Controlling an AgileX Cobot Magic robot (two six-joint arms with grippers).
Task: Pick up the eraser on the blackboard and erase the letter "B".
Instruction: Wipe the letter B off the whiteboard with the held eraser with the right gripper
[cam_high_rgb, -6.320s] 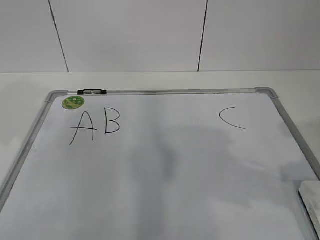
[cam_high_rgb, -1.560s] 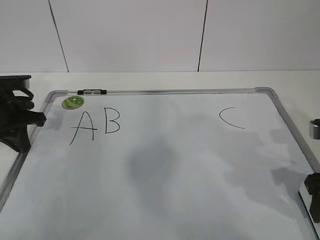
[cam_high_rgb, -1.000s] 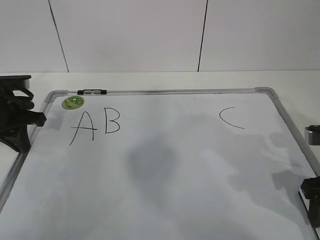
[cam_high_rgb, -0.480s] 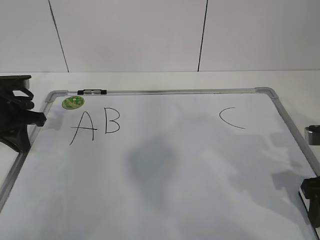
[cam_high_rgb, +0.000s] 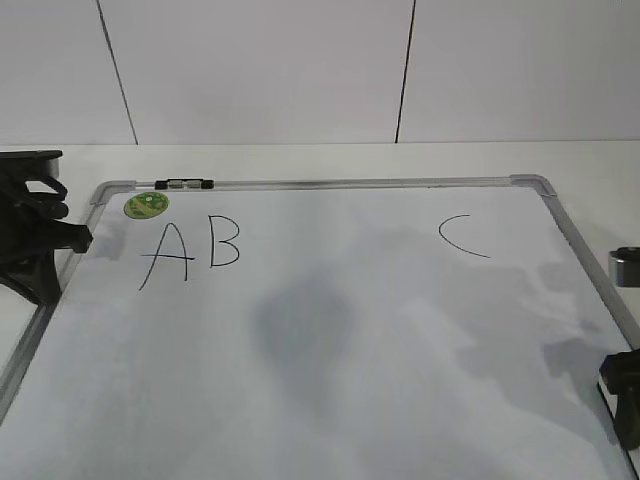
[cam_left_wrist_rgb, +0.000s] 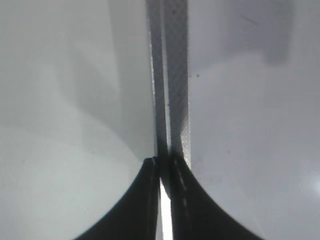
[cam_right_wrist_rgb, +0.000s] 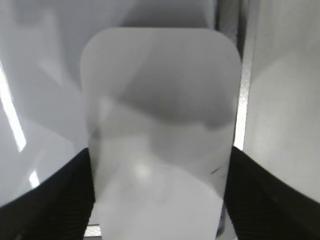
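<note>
A white table (cam_high_rgb: 300, 160) carries the blackboard (cam_high_rgb: 330, 185), lying flat on it.

A bare test-bench or lab setting: a plain white counter (cam_high_rgb: 300, 160) backed by pale wall panels (cam_high_rgb: 260, 70) with dark seams, carrying only a blackboard (cam_high_rgb: 330, 183) with handwritten letters.

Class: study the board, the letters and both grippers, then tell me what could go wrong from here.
1. The letter "B" sits almost against the "A"; a wide eraser stroke could smear both.
2. The right gripper straddles the eraser beside the blackboard frame; closing off-centre might let it slip.
</note>
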